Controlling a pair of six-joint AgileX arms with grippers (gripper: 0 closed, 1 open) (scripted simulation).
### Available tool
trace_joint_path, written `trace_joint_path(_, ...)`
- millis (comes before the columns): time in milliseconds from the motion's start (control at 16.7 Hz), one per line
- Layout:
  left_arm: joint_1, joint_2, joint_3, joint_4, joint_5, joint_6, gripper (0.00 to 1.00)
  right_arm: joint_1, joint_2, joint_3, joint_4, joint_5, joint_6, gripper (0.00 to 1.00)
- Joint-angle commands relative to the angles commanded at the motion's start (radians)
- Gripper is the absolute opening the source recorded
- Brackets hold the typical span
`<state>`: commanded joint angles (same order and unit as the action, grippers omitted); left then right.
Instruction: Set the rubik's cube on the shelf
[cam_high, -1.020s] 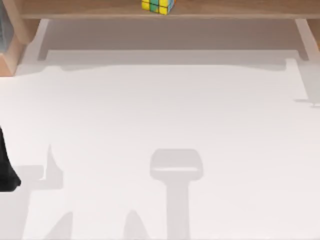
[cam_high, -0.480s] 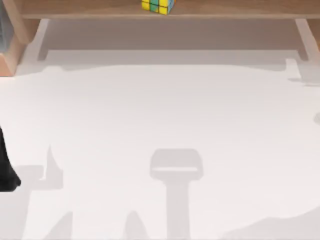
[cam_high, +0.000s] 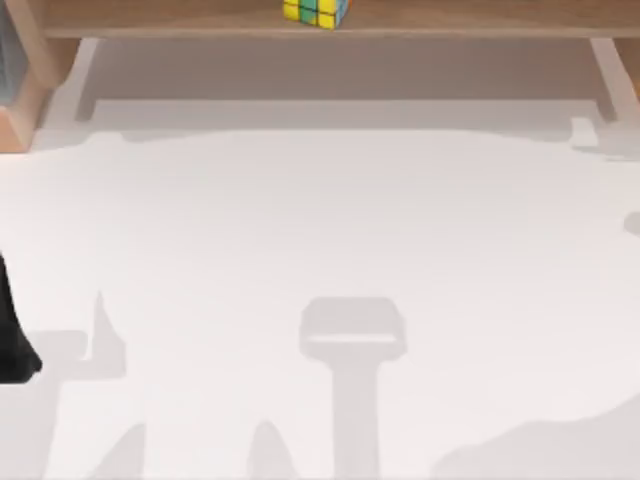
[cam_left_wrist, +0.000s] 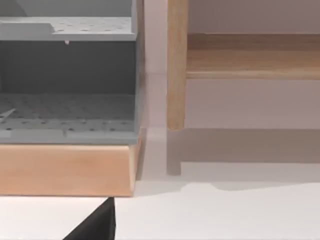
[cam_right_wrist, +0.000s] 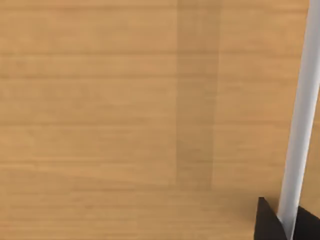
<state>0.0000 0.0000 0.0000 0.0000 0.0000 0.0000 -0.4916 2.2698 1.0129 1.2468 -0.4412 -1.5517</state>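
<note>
The rubik's cube (cam_high: 317, 11), with yellow, green and blue tiles, rests on the long light-brown shelf (cam_high: 480, 17) at the back of the table, near the shelf's middle, and nothing touches it. My left arm (cam_high: 12, 345) stays at the table's left edge, far from the cube. A dark part of my left gripper (cam_left_wrist: 97, 226) shows low in the left wrist view, which faces the shelf board (cam_left_wrist: 250, 57). The right wrist view looks closely at light wood grain (cam_right_wrist: 125, 115), with a dark part of my right gripper (cam_right_wrist: 282, 225) in one corner beside a white bar (cam_right_wrist: 300, 115).
A grey perforated rack (cam_left_wrist: 65, 100) on a wooden base (cam_left_wrist: 65, 170) stands at the back left, next to the shelf's wooden post (cam_left_wrist: 176, 65). Wooden supports (cam_high: 612, 75) hold the shelf at both ends. The white tabletop (cam_high: 320, 220) carries only shadows.
A broad shadow has spread over the table's bottom right corner, and the small shadows at the right edge have shifted. The cube and my left arm have not moved.
</note>
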Motion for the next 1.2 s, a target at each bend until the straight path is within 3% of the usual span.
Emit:
trace_joint_path(360, 0.000, 0.000, 0.000, 0.000, 0.000, 0.000, 1.00, 0.051, 0.097, 0.228, -0.122, 0.050, -0.001, 0.00)
trace_joint_path(660, 0.000, 0.000, 0.000, 0.000, 0.000, 0.000, 1.00, 0.056, 0.103, 0.242, -0.134, 0.055, 0.001, 0.00)
trace_joint_path(1200, 0.000, 0.000, 0.000, 0.000, 0.000, 0.000, 1.00, 0.056, 0.103, 0.242, -0.134, 0.055, 0.001, 0.68)
